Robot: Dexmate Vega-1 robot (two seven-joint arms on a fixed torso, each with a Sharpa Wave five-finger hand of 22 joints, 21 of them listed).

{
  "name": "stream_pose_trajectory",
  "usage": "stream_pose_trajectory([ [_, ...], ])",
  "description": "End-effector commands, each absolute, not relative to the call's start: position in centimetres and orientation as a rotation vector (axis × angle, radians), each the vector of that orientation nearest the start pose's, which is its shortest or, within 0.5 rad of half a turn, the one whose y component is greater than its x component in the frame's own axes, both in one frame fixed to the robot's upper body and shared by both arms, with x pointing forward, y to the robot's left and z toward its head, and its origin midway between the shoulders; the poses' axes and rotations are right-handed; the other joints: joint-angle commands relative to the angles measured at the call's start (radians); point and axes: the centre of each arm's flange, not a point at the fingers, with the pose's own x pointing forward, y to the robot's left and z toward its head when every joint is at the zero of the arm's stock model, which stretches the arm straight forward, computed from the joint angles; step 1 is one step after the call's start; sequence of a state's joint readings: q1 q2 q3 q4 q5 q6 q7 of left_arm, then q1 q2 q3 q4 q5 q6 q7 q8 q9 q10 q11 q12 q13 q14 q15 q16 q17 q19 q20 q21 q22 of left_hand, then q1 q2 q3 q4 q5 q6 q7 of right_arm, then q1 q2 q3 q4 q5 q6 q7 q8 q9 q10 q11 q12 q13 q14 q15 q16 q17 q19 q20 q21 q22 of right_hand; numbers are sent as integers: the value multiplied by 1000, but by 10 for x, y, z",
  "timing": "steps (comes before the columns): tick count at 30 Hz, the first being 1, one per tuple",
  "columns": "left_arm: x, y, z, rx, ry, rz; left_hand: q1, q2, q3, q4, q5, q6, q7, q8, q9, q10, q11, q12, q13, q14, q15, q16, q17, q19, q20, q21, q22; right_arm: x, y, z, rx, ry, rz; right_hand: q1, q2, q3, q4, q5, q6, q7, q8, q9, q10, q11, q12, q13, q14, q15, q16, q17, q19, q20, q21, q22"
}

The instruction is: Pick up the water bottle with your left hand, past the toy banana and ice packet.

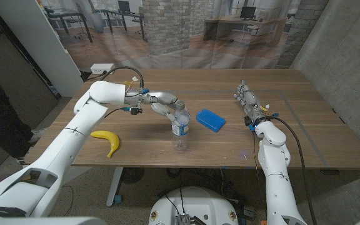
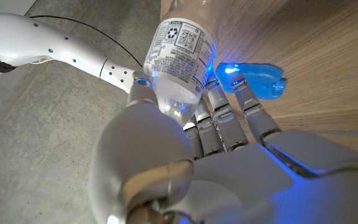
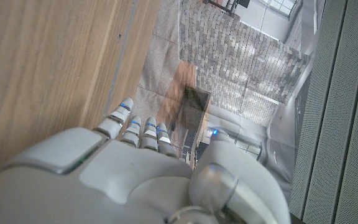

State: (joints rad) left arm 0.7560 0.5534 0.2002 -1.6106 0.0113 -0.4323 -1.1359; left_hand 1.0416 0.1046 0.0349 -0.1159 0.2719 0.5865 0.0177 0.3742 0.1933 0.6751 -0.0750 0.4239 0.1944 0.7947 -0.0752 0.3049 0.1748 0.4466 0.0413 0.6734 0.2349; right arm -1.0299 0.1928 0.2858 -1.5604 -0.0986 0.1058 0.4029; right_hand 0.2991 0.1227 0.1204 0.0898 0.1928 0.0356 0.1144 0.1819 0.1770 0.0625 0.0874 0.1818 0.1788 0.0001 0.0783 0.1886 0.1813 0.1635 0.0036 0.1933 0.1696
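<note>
The grasp is under way: the left hand wraps its fingers around the upright bottle, mid-tabletop beside the ice packet. Next: firm grip, lift straight.

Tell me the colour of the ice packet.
Blue; the ice packet shows best in the head view.

Head view: fixed high on the robot, looking down and forward over the wooden table, both arms entering from the bottom corners, far table edge and a brick-wall backdrop beyond. Left wrist view: turned, very close, looking along the palm of the left hand at the water bottle and blue ice packet; both also appear mid-table in the head view. Right wrist view: turned, close behind the right hand, facing along the tabletop toward the backdrop.
</note>
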Motion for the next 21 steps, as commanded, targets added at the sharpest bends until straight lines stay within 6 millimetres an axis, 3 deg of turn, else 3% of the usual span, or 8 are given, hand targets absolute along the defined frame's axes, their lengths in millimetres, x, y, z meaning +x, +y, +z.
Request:
stream_pose_trajectory([
  [1,533,208,57,1206,-753,-1001,54,56,4,-2,-5,10,-4,-4,3,63,-54,-2,1,25,-83,-4,5,3,1,6,2,609,-265,-56,40,-612,133,-9,-1,0,3,8,4,14,6,3,0,4,7,2,2,9,2,3,5,2,6,5],
  [15,528,216,69,1165,-826,-914,58,59,18,-2,-20,34,-8,-9,5,93,-58,-5,3,49,-91,-10,6,6,-1,21,2,609,-266,-57,47,-616,135,-10,-2,0,2,9,3,13,6,3,0,5,7,2,1,8,2,2,5,2,6,5],
  [18,527,217,71,1160,-836,-906,57,59,22,-1,-26,37,-8,-14,5,85,-20,-14,4,49,-93,-15,7,5,-1,25,1,610,-266,-57,47,-617,137,-10,-2,0,2,9,3,15,6,3,-1,5,6,2,2,8,2,2,5,2,6,5],
  [21,527,218,74,1153,-852,-890,57,58,24,-1,-28,35,-7,-17,6,82,-18,-18,4,41,-90,-21,7,2,-1,26,1,610,-266,-56,46,-618,137,-10,-2,0,1,9,3,14,6,3,0,5,6,2,3,9,2,2,5,2,6,5],
])
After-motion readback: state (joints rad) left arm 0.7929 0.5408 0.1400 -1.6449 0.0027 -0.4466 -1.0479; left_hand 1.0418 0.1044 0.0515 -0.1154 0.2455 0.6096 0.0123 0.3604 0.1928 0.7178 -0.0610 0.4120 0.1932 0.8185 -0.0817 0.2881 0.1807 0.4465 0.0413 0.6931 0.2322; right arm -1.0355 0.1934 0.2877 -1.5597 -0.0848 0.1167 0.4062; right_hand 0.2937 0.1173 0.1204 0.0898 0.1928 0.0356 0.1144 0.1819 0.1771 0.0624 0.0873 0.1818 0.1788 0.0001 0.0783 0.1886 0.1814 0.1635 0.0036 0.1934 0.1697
